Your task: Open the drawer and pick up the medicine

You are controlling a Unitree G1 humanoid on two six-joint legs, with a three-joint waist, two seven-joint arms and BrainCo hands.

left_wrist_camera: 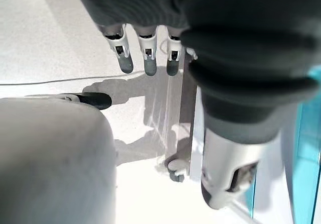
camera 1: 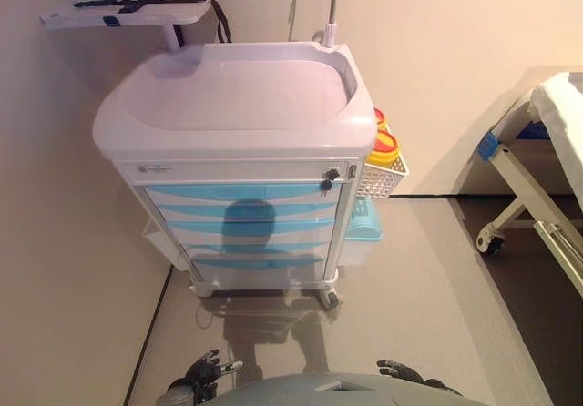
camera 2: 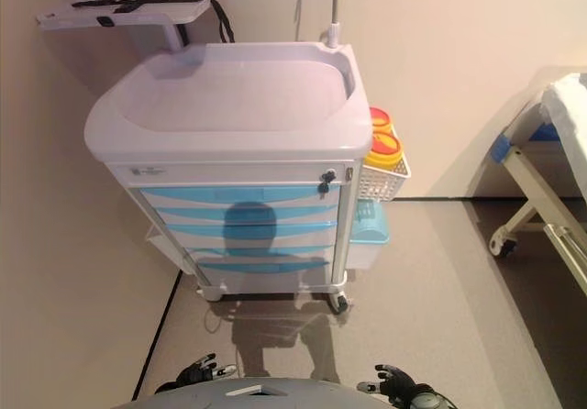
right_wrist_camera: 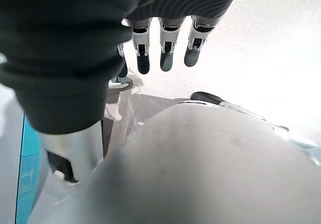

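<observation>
A white medical cart [camera 1: 237, 106] stands against the wall ahead, with several light-blue drawers [camera 1: 241, 193] in its front, all closed. A small key lock [camera 1: 330, 177] sits at the top right of the drawer stack. No medicine shows in any view. My left hand [camera 1: 206, 370] hangs low at the lower left, well short of the cart, fingers [left_wrist_camera: 146, 58] straight and holding nothing. My right hand [camera 1: 401, 370] hangs at the lower right in the same way, its fingers [right_wrist_camera: 167, 50] relaxed and empty.
A white wire basket [camera 1: 381, 177] with yellow red-lidded containers [camera 1: 383, 147] hangs on the cart's right side, a light-blue bin [camera 1: 365, 221] below it. A side shelf with black straps [camera 1: 132, 5] sticks out at the upper left. A bed frame on castors [camera 1: 533, 187] stands at the right.
</observation>
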